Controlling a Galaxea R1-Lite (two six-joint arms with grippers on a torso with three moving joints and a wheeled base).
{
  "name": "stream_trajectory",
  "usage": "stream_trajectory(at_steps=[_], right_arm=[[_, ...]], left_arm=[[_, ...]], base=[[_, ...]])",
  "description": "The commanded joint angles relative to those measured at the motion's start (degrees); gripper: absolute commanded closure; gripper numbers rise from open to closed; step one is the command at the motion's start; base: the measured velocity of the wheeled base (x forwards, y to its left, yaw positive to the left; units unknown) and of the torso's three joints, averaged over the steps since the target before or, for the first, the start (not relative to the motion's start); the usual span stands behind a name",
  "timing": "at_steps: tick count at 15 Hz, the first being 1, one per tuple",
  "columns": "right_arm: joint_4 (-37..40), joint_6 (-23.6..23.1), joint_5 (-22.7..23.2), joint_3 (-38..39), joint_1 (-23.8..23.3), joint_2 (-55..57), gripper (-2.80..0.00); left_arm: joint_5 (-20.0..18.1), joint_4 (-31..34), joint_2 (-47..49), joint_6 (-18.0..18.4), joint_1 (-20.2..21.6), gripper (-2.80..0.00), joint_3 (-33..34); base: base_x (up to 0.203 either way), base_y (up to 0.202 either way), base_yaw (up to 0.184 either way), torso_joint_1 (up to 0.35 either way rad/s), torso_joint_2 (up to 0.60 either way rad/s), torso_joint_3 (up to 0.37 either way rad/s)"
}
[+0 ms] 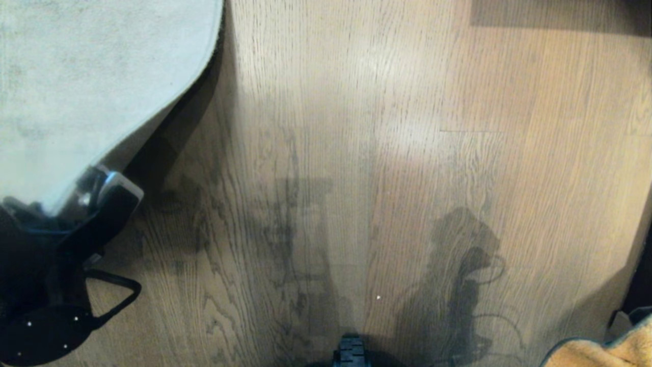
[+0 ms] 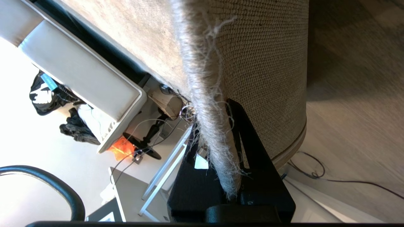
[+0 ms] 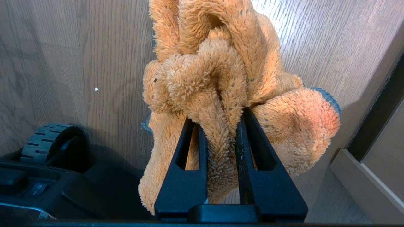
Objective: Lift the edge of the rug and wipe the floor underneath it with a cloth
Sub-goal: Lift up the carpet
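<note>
Pinched thin in left gripper: frayed pale grey rug edge, raised off oak-look plank floor. May slip. Right gripper clamps fluffy orange microfibre cloth, low right.

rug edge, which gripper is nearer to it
Left. The left gripper is clamped on the rug edge, holding it off the floor; the right gripper is apart from it, gripping the cloth.

Both arms' jaws clamped shut

orange cloth, pale grey rug edge
</note>
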Motion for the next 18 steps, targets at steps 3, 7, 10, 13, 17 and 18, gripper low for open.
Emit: stream_trajectory(at_steps=[3, 7, 10, 13, 17, 18], right_arm=[[0.0, -0.08, 0.06, 0.0, 0.01, 0.07, 0.0], [0.0, -0.08, 0.06, 0.0, 0.01, 0.07, 0.0], [0.0, -0.08, 0.06, 0.0, 0.01, 0.07, 0.0], [0.0, -0.08, 0.06, 0.0, 0.01, 0.07, 0.0], [0.0, -0.08, 0.06, 0.0, 0.01, 0.07, 0.0], [0.0, -0.08, 0.06, 0.0, 0.01, 0.07, 0.0]], left_arm=[[0.6, -0.5, -2.3, 0.49, 0.03, 0.0, 1.78], [0.06, -0.66, -2.82, 1.75, 0.03, 0.0, 1.34], [-0.02, -0.85, -2.99, 2.51, 0.03, 0.0, 1.34], [0.16, -0.85, -3.18, 2.51, 0.03, 0.0, 1.72], [0.07, -0.85, -3.44, 2.51, -0.07, 0.0, 1.78], [-0.02, -0.85, -3.44, 2.58, -0.15, 0.0, 1.7]], base=[[0.0, 0.0, 0.0, 0.0, 0.0, 0.0], [0.0, 0.0, 0.0, 0.0, 0.0, 0.0], [0.0, 0.0, 0.0, 0.0, 0.0, 0.0], [0.0, 0.0, 0.0, 0.0, 0.0, 0.0], [0.0, 0.0, 0.0, 0.0, 0.0, 0.0], [0.0, 0.0, 0.0, 0.0, 0.0, 0.0]])
